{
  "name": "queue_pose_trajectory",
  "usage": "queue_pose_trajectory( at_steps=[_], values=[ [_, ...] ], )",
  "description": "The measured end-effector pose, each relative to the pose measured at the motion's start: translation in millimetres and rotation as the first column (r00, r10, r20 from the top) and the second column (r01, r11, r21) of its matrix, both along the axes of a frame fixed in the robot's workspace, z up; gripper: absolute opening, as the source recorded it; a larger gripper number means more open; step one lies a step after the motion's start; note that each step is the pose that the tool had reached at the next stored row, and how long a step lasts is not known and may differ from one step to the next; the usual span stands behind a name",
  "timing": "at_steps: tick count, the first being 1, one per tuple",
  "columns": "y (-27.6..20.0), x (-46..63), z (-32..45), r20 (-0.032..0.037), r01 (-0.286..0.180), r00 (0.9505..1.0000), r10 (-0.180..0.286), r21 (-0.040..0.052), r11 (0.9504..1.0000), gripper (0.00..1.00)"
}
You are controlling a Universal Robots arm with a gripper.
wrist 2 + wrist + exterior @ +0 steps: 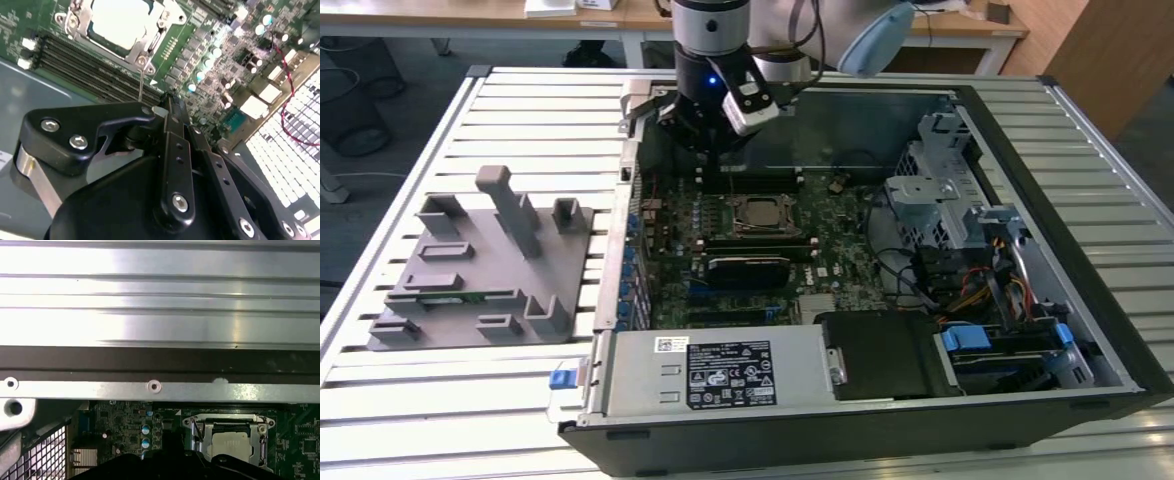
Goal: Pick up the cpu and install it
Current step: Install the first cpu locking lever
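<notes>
From here I see the arm (711, 60) hanging over the far edge of the open case (1067, 230), which lies on its side on the slatted desk (400, 400). The claw (707, 140) sits low, just above the board (814, 270) at the memory slots (750, 180) behind the socket (763, 214). In the second wrist view the claw (167, 100) shows its black linkages drawn together, fingers (172, 112) narrow and meeting at the tip with nothing between them that I can make out. The cpu (762, 213) is seated in the socket, its silvery top framed by the metal bracket; I see it too in the second wrist view (122, 20) and in the first wrist view (231, 444). The claw is near it but apart from it, not touching. On the exterior view's left, the grey tray (467, 270) lies on the desk beside the case, with a thin green strip (454, 294) in one of its slots. Toward the near end of the case lie the power supply (720, 372) and a black drive box (887, 355), with a drive cage (934, 190) and bundled cables (974, 290) on the exterior view's right.
</notes>
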State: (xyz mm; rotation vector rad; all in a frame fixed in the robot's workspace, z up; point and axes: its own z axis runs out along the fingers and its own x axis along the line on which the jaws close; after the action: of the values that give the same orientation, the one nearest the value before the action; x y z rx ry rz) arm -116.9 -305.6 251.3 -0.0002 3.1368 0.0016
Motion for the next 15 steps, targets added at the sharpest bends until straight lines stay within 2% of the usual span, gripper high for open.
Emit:
queue_pose_trajectory(
  at_steps=[4,12,15],
  values=[
    [0.0,4.0,-0.2,-0.0002,-0.009,1.0,0.009,-0.0001,1.0,0.11],
    [0.0,28.7,-1.1,-0.0001,-0.009,1.0,0.009,0.0,1.0,0.11],
    [0.0,33.9,-2.5,-0.0001,-0.009,1.0,0.009,0.0001,1.0,0.11]
  ],
)
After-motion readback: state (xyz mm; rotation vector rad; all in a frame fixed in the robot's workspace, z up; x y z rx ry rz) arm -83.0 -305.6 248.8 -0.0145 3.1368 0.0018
